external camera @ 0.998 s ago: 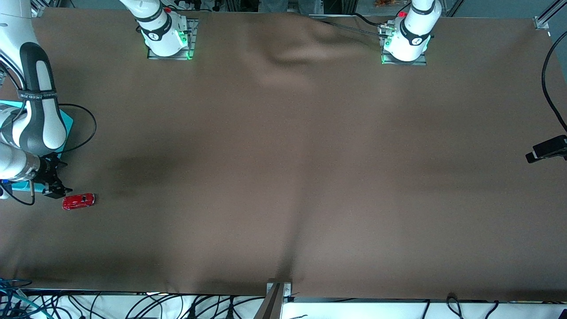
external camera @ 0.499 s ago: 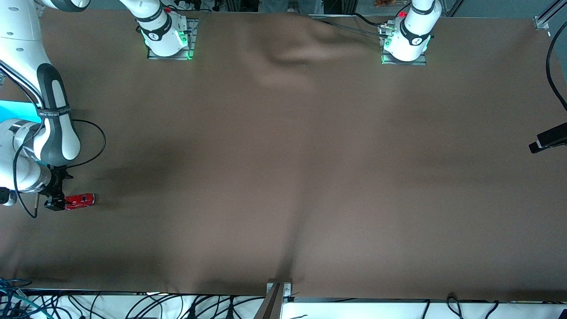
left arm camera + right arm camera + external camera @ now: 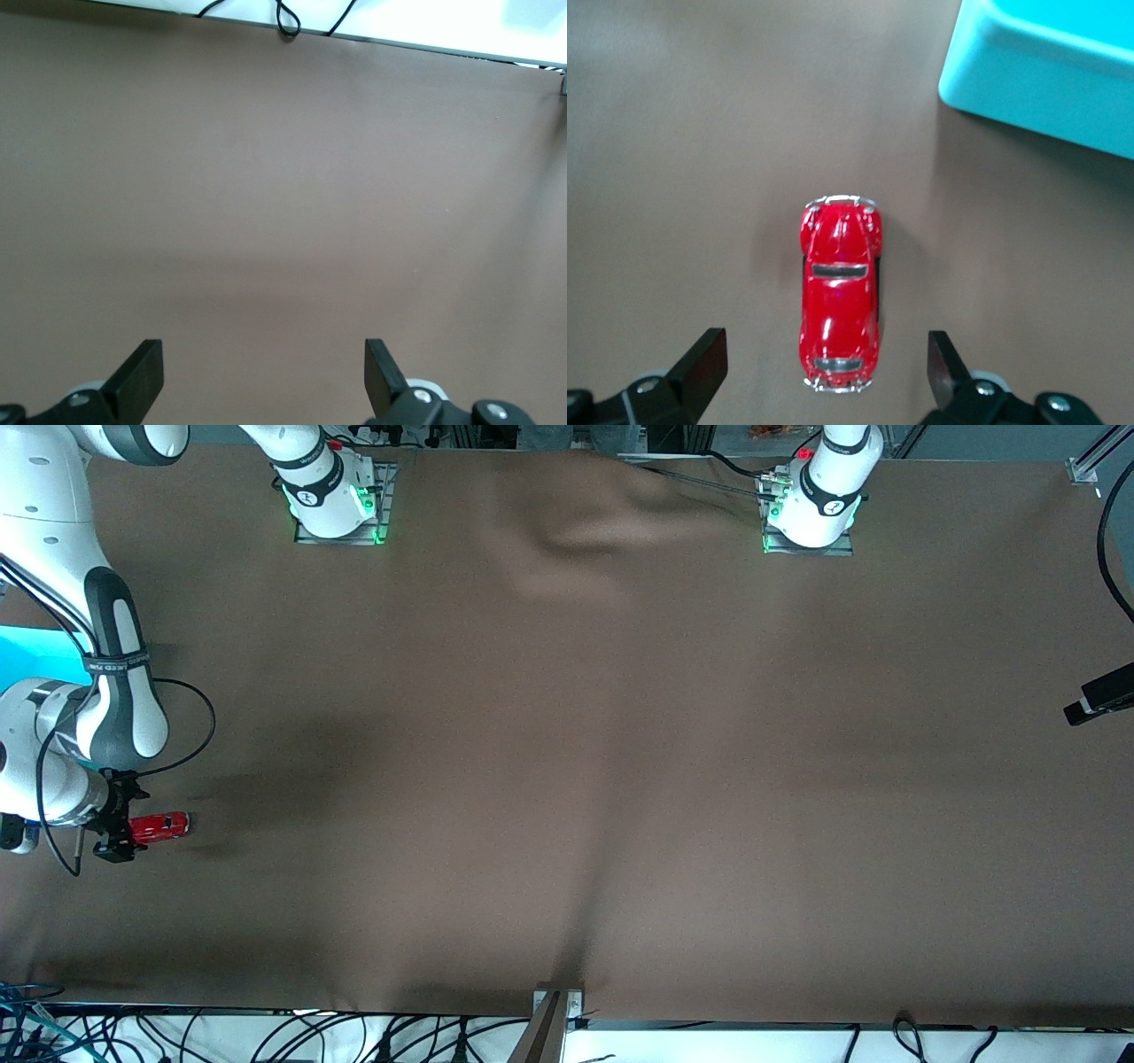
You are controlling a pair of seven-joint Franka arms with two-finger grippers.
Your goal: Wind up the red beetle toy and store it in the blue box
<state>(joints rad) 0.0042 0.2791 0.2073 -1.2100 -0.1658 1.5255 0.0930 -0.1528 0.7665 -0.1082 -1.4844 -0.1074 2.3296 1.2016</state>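
The red beetle toy (image 3: 164,825) sits on the brown table at the right arm's end, nearer to the front camera than the blue box (image 3: 35,657). My right gripper (image 3: 113,834) is open and low over one end of the toy. In the right wrist view the toy (image 3: 840,292) lies lengthwise between the open fingers (image 3: 704,363), which stand apart from its sides, and a corner of the blue box (image 3: 1045,80) shows close by. My left gripper (image 3: 264,376) is open and empty over bare table at the left arm's end.
The right arm covers much of the blue box in the front view. A dark part on a cable (image 3: 1099,693) shows at the table's edge at the left arm's end. The brown cloth (image 3: 576,531) is wrinkled between the two bases.
My right gripper has moved from beside the blue box to low over the toy's end, fingers on both sides. The toy has not moved. The dark part at the left arm's end has drifted.
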